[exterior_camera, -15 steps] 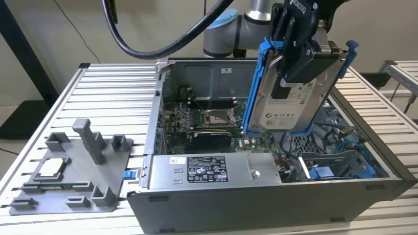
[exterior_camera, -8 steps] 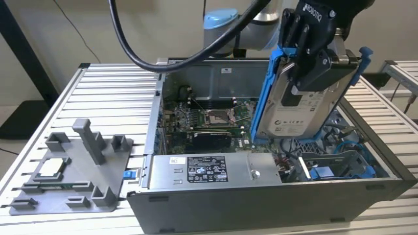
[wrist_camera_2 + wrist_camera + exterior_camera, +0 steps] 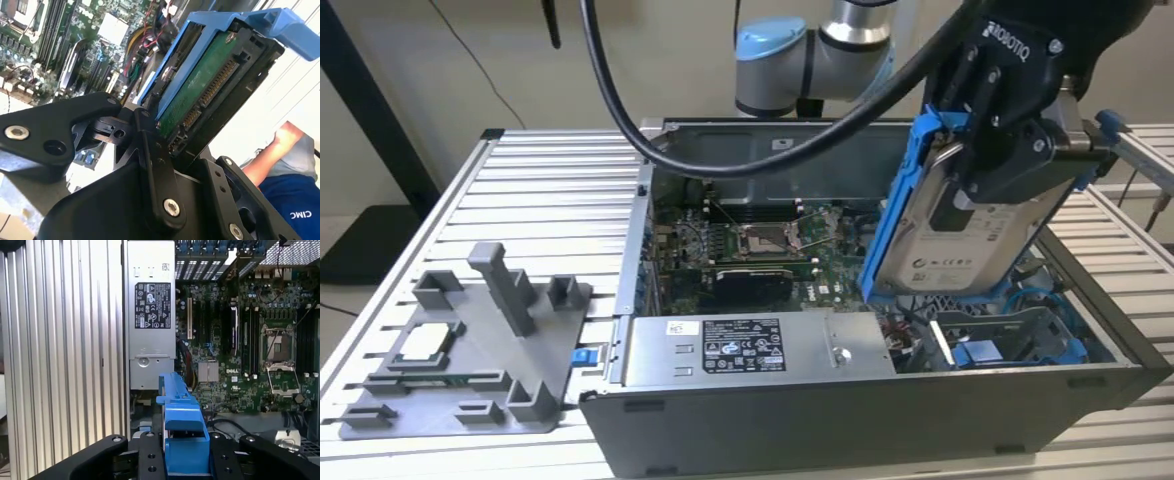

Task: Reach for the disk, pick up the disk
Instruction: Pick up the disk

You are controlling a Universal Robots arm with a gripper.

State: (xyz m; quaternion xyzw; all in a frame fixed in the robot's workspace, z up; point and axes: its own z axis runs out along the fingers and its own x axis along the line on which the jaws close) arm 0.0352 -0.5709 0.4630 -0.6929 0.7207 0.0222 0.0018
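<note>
hand (image 3: 1014, 165) clenched on disk (image 3: 961, 235) | disk tilted, lifted clear above open PC case (image 3: 854, 420)

Open computer case (image 3: 854, 420) on ribbed metal bench (image 3: 547, 190), motherboard (image 3: 761, 250) inside, labelled silver power supply (image 3: 747, 350) along near wall; at the exterior view's left, grey plastic fixture (image 3: 480, 350) carrying small square chip (image 3: 430, 342).
</note>
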